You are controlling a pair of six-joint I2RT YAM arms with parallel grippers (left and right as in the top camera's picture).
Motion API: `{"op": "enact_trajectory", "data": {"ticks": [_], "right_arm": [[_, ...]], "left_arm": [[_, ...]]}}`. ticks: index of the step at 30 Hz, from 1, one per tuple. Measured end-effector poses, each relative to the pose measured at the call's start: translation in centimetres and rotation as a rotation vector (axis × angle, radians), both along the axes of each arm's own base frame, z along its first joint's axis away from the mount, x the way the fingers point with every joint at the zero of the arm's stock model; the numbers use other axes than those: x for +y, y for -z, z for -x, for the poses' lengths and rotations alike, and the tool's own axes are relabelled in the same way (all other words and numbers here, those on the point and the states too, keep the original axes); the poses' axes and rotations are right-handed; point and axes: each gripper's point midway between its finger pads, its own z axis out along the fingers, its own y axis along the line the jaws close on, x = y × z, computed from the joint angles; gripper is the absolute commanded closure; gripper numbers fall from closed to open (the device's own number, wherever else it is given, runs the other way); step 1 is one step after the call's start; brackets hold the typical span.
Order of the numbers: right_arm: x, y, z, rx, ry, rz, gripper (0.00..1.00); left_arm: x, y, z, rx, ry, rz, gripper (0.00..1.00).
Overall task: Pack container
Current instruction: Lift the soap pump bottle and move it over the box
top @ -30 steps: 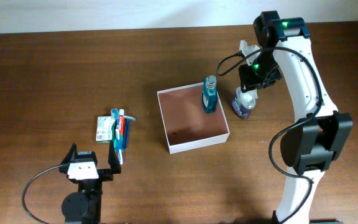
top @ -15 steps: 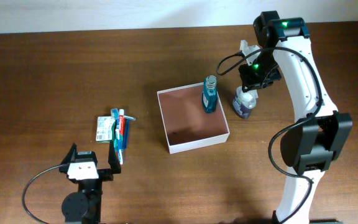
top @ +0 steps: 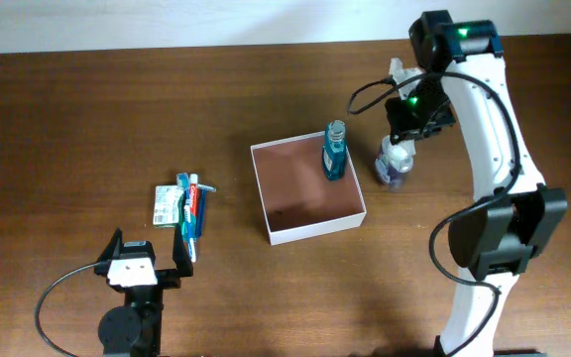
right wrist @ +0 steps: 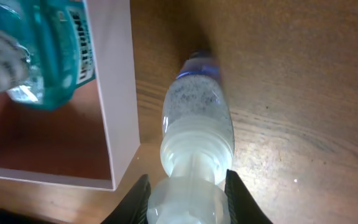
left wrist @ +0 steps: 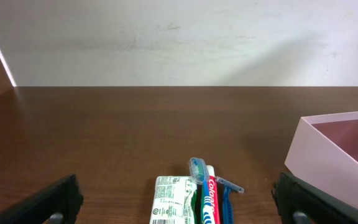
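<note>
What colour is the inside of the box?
Reddish-brown, with white walls; the box shows best in the overhead view.

In the right wrist view the clear bottle runs off the lower edge with its pump head cut away, and the right hand shows only two dark fingertips. The teal bottle is cropped at the top-left corner and blurred. In the left wrist view the lower edge cuts the toothpaste and packet, and the right edge cuts the box. Overhead, the packet's print is too small to read.
</note>
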Motion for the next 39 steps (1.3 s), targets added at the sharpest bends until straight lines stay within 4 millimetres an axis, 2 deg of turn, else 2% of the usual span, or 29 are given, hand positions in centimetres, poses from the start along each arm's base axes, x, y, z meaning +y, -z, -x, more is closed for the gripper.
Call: {"op": "enact_trajectory", "data": {"ticks": [2, 6, 10, 15, 20, 25, 32, 35, 39], "right_arm": [[0.0, -1.1, 0.3, -0.003, 0.014, 0.000, 0.79], [0.1, -4.1, -0.3, -0.094, 0.057, -0.013, 0.79], [0.4, -7.8, -0.3, -0.200, 0.089, -0.032, 0.79], [1.0, -10.6, 0.6, -0.264, 0.115, -0.079, 0.79], [2.9, -12.9, 2.0, -0.306, 0.113, -0.129, 0.78], [6.1, -14.1, 3.6, -0.323, 0.055, -0.166, 0.78], [10.5, -14.2, 5.3, -0.303, -0.032, -0.197, 0.78], [11.7, -14.2, 5.9, -0.299, -0.060, -0.203, 0.78], [11.8, -13.9, 6.1, -0.287, -0.059, -0.201, 0.78]], "left_arm": [[0.0, 0.0, 0.0, 0.000, 0.000, 0.000, 0.01], [0.0, 0.0, 0.0, 0.000, 0.000, 0.000, 0.01], [0.0, 0.0, 0.0, 0.000, 0.000, 0.000, 0.01], [0.0, 0.0, 0.0, 0.000, 0.000, 0.000, 0.00], [0.0, 0.0, 0.0, 0.000, 0.000, 0.000, 0.01], [0.0, 0.0, 0.0, 0.000, 0.000, 0.000, 0.01], [0.0, 0.0, 0.0, 0.000, 0.000, 0.000, 0.00], [0.0, 0.0, 0.0, 0.000, 0.000, 0.000, 0.00], [0.0, 0.0, 0.0, 0.000, 0.000, 0.000, 0.00]]}}
